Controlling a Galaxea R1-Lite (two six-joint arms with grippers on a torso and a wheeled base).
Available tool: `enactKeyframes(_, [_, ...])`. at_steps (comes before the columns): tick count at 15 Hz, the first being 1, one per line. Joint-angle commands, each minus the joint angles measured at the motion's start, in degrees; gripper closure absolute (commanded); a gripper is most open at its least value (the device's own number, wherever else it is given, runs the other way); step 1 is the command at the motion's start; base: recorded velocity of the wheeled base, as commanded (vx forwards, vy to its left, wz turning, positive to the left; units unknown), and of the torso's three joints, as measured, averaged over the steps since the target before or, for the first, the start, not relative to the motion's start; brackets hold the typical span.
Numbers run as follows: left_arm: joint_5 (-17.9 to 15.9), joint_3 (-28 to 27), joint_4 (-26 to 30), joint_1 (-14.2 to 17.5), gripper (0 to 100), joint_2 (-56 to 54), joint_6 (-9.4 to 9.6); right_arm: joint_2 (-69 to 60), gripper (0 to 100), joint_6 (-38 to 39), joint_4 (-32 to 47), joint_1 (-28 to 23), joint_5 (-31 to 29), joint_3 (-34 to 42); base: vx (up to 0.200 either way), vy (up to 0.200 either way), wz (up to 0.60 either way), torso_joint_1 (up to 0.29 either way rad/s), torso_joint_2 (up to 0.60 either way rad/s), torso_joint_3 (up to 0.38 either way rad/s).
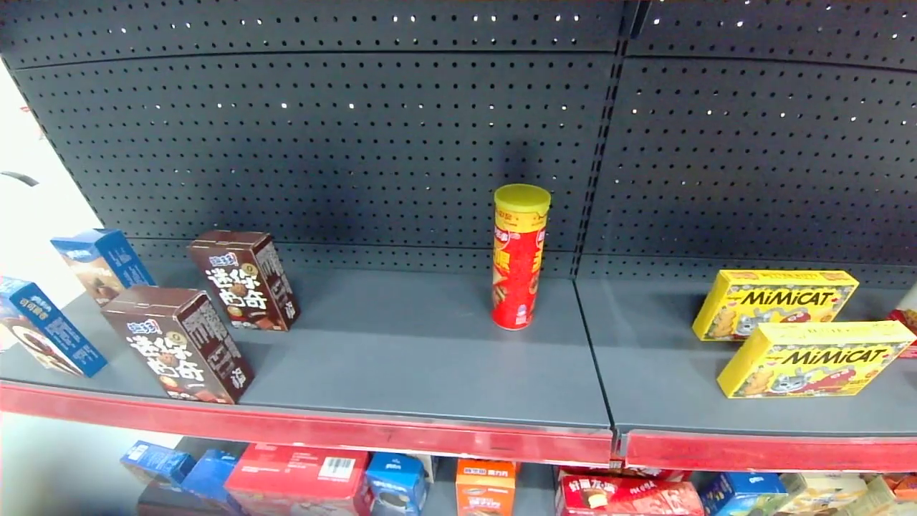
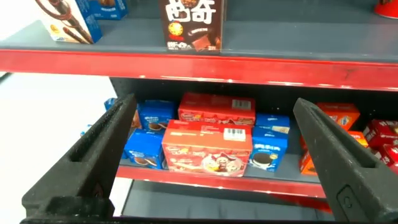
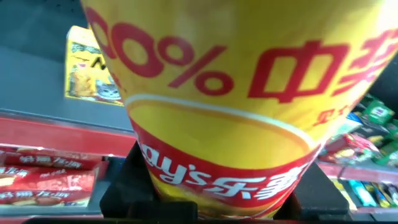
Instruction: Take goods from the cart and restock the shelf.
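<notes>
Right end effector [image 3: 224, 190]: clamped on a chip tube [image 3: 236, 74], dark fingers pressed against both sides of its yellow-and-red wall. The tube is held out in front of the shelf; past it the right wrist view shows the red front rail [image 3: 56, 127] and a yellow box [image 3: 93, 74]. Tilt of the tube: cannot tell.

Left end effector [image 2: 214, 124]: fingers wide apart, nothing between them, facing the red and blue boxes [image 2: 208, 146] on the lower shelf.

Top shelf [image 1: 430, 358]: two brown boxes [image 1: 179, 344] to the left, one standing tube [image 1: 521, 258] near the middle towards the back panel [image 1: 358, 143], two yellow boxes to the right.

Step in hand, as I judge it: placing the held tube. To do it well:
- carry the base over the rail, not into it;
- aim for bare shelf just beside the standing tube, apart from it, since a tall tube tips easily;
- set it down upright and flat before letting go.
</notes>
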Motion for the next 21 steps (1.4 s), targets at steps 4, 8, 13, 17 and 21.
enactKeyframes(4, [-0.5, -0.1, 0.1, 0.0, 0, 0.1, 0.29, -1.3, 100, 0.3, -0.1, 0.2, -0.2, 0.0, 0.000, 0.000, 0.00, 0.000, 0.00, 0.000])
enactKeyframes(8, [-0.8, -6.1, 0.1, -0.3, 0, 4.6, 5.74, -2.5, 100, 3.4, 0.2, -1.7, -4.4, -3.2, 0.000, 0.000, 0.00, 0.000, 0.00, 0.000])
enactKeyframes(13, [-13.9, -30.8, -4.7, -10.1, 0, 38.3, 5.21, 1.2, 100, 4.1, 5.5, -13.1, -5.9, -16.4, 0.000, 0.000, 0.00, 0.000, 0.00, 0.000])
enactKeyframes(17, [-23.7, -34.8, -15.7, -17.1, 0, 57.6, 3.80, 4.6, 100, 4.5, 6.8, -12.8, -6.0, -26.5, 0.000, 0.000, 0.00, 0.000, 0.00, 0.000])
enactKeyframes(21, [-25.4, -42.1, -17.1, -17.7, 0, 73.0, 3.71, 5.3, 100, 4.4, 6.8, -12.8, -6.1, -29.4, 0.000, 0.000, 0.00, 0.000, 0.00, 0.000])
